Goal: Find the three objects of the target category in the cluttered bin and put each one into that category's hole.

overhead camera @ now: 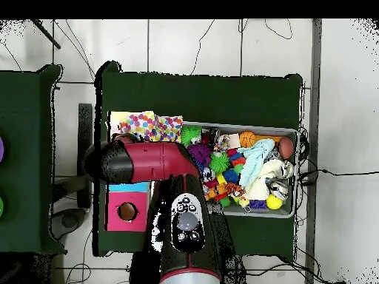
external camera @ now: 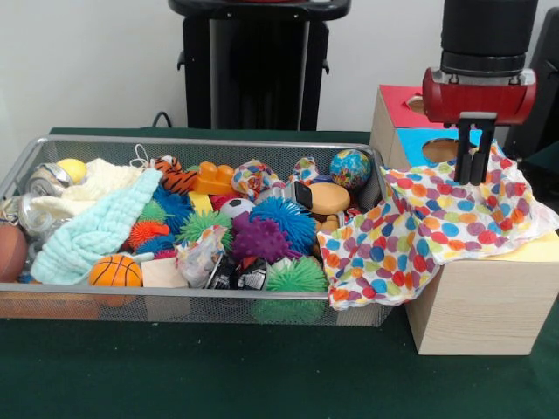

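My gripper (external camera: 475, 179) hangs over the yellow-topped wooden box (external camera: 537, 250), its fingers close together on the top edge of a dotted white cloth (external camera: 428, 231). That cloth is draped over the box top and down over the right end of the wire mesh bin (external camera: 175, 140). It hides the box's hole. In the overhead view the cloth (overhead camera: 152, 126) shows beside the bin (overhead camera: 294, 171), and the arm hides the gripper. Two more dotted cloth bundles (external camera: 251, 177) (external camera: 306, 168) lie at the back of the bin among toys.
The blue-topped box (external camera: 432, 144) and the red-topped box (external camera: 400, 105) stand behind the yellow one. The bin holds a mint-green towel (external camera: 96, 231), a cream knitted cloth (external camera: 100, 179), spiky balls, a small basketball (external camera: 115, 271) and a globe ball (external camera: 350, 168).
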Tool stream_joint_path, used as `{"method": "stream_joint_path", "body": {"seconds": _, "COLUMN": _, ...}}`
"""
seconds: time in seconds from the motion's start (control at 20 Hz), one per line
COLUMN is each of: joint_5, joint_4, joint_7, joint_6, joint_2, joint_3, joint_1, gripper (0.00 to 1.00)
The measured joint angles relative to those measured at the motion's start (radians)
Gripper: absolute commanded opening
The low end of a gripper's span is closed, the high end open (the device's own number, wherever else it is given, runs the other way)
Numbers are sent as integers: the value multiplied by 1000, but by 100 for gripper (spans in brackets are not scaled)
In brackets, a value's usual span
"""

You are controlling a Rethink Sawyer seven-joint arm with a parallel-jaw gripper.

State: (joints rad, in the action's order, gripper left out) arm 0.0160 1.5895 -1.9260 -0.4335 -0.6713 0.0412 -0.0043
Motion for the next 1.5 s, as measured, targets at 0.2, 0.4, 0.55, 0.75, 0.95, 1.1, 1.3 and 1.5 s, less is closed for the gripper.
{"method": "stream_joint_path", "body": {"seconds": 0.2, "joint_5": 1, "joint_4": 1, "joint_7": 0, "joint_6": 4, "joint_2": 1, "joint_3": 0, "joint_1": 5, "gripper": 0}}
{"method": "stream_joint_path", "body": {"seconds": 0.4, "joint_5": 1, "joint_4": 2, "joint_7": 0, "joint_6": 5, "joint_2": 2, "joint_3": 0, "joint_1": 12, "gripper": 0}}
{"method": "stream_joint_path", "body": {"seconds": 0.55, "joint_5": 1, "joint_4": 2, "joint_7": 0, "joint_6": 8, "joint_2": 3, "joint_3": 0, "joint_1": 23, "gripper": 0}}
{"method": "stream_joint_path", "body": {"seconds": 0.75, "joint_5": 0, "joint_4": 2, "joint_7": 0, "joint_6": 20, "joint_2": 9, "joint_3": 0, "joint_1": 42, "gripper": 0}}
{"method": "stream_joint_path", "body": {"seconds": 0.95, "joint_5": 0, "joint_4": 2, "joint_7": 0, "joint_6": 43, "joint_2": 21, "joint_3": 0, "joint_1": 54, "gripper": 0}}
{"method": "stream_joint_path", "body": {"seconds": 1.1, "joint_5": 0, "joint_4": 2, "joint_7": 0, "joint_6": 58, "joint_2": 32, "joint_3": 0, "joint_1": 58, "gripper": 0}}
{"method": "stream_joint_path", "body": {"seconds": 1.3, "joint_5": -1, "joint_4": 1, "joint_7": 0, "joint_6": 71, "joint_2": 49, "joint_3": 0, "joint_1": 59, "gripper": 0}}
{"method": "stream_joint_path", "body": {"seconds": 1.5, "joint_5": -2, "joint_4": 0, "joint_7": 0, "joint_6": 74, "joint_2": 55, "joint_3": 0, "joint_1": 58, "gripper": 0}}
